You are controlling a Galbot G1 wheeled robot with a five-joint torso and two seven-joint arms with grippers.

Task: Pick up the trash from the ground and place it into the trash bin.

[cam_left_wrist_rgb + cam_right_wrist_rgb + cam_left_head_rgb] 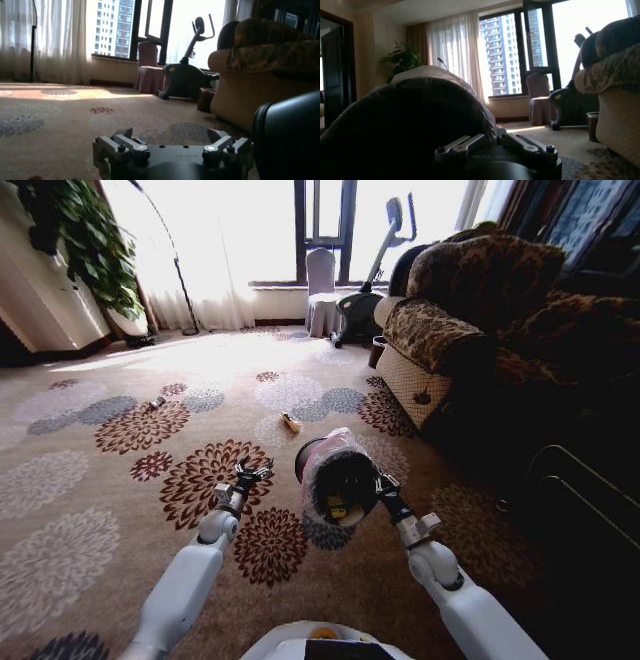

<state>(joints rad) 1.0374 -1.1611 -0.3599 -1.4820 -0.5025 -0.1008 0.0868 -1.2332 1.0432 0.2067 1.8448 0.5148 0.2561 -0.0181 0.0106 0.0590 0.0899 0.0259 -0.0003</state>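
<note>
The trash bin [334,448], black with a pale crinkled bag over its rim, is lifted off the carpet and tipped so its mouth faces me. My right gripper [373,483] is shut on its rim; in the right wrist view the right gripper [493,138] presses against the bin's dark wall [405,127]. A yellowish piece of trash [337,507] lies inside. My left gripper [251,474] hovers open and empty just left of the bin; the left wrist view shows the left gripper [171,135] beside the bin [290,138]. On the carpet ahead lie a yellowish scrap [291,422] and a small piece [157,402].
A patterned armchair [470,310] stands to the right, with dark furniture [580,480] nearer. An exercise machine [365,300], a covered chair [322,290] and a small dark pot [377,352] stand by the window. A plant [85,240] is far left. Open carpet lies ahead-left.
</note>
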